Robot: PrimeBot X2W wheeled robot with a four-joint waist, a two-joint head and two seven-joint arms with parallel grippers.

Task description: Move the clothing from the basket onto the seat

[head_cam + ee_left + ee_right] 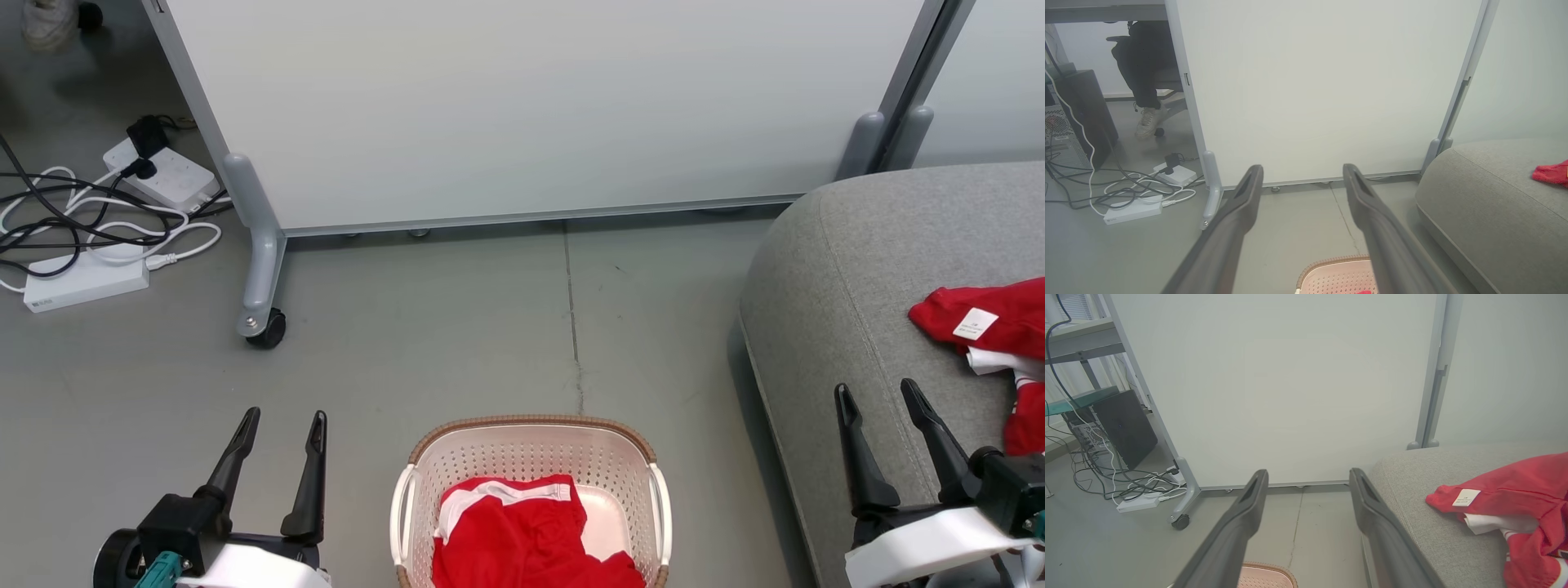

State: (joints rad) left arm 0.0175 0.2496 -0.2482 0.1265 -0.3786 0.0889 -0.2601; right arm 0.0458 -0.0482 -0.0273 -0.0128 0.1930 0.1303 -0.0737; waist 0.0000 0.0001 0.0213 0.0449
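While both arms wait low on either side of the work, the left gripper (283, 420) stands over the floor (457, 327) with its jaws spread wide and nothing between them. Just to its right, the basket (531, 422) sits on the floor with a red garment (522, 531) crumpled inside, a white stripe (506, 490) running along its upper fold. Further right, the right gripper (874, 390) is just as wide apart and just as empty, poised by the near edge of the seat (833, 269), where a second red piece (988, 314) with a white label (974, 324) lies at the far right. The fabric looks light, limp and matte, so it is likely to slide and drape. A pinch on a raised fold near the middle of the heap seems the surest hold
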